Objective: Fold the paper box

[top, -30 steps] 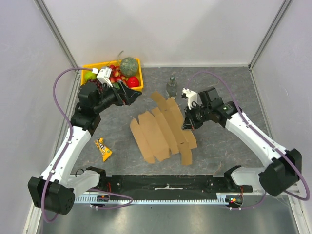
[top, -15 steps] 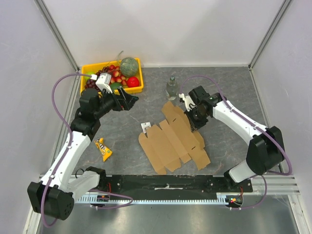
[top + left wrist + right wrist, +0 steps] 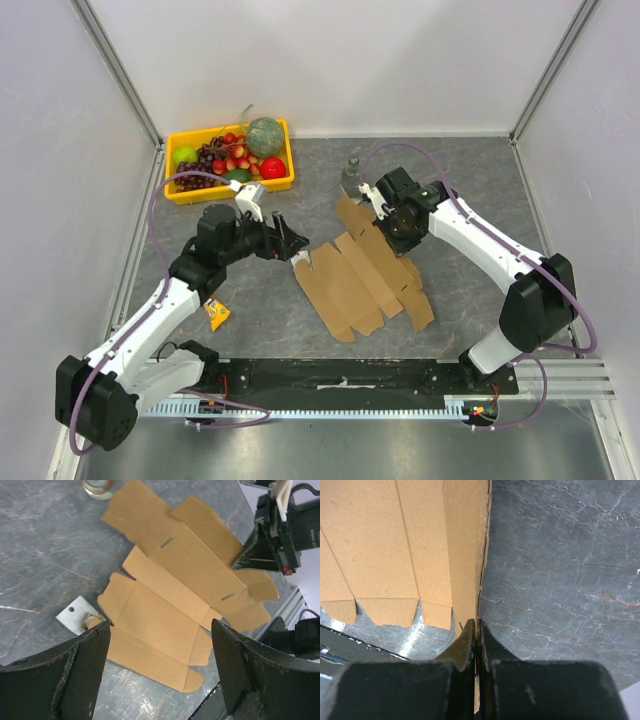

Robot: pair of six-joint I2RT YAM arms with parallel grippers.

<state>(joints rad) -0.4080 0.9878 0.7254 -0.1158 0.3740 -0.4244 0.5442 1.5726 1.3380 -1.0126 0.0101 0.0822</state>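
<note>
**Operator:** Which step is in hand?

**Technician:** An early one, in my judgement. Nearest the arm bases, a yellow snack packet (image 3: pixel 214 310) lies beside the left arm, apart from the work. Beyond it lies the paper box (image 3: pixel 365 280), a flat brown die-cut cardboard sheet. It rests unfolded on the grey stone-pattern bench (image 3: pixel 260 310) between the two arms. Its panels and flaps are spread, and the outer panel on the right is raised along its crease.

**Operator:** State of each end effector?

**Technician:** The left end effector (image 3: pixel 160 627) hangs above the sheet's left corner with its fingers spread wide, holding nothing. A small white tag (image 3: pixel 75 614) lies at that corner, touching the cardboard. Further back, the right end effector (image 3: pixel 476 636) is pinched to a thin line on the sheet's outer edge. The right wrist view shows that edge running straight into the jaws.

**Operator:** What does the next move call for?

**Technician:** Probably a fold along one long crease. The right arm would swing its pinched panel over. The left would need to come down and pin the neighbouring panel. Otherwise the whole sheet is likely to slide or pivot on the bench.

**Operator:** Hazards further back?

**Technician:** A clear plastic bottle (image 3: pixel 350 176) stands just beyond the far flap, and a wide swing could knock it. The yellow plastic tray of fruit (image 3: pixel 268 188) sits well apart, at the far left.
</note>
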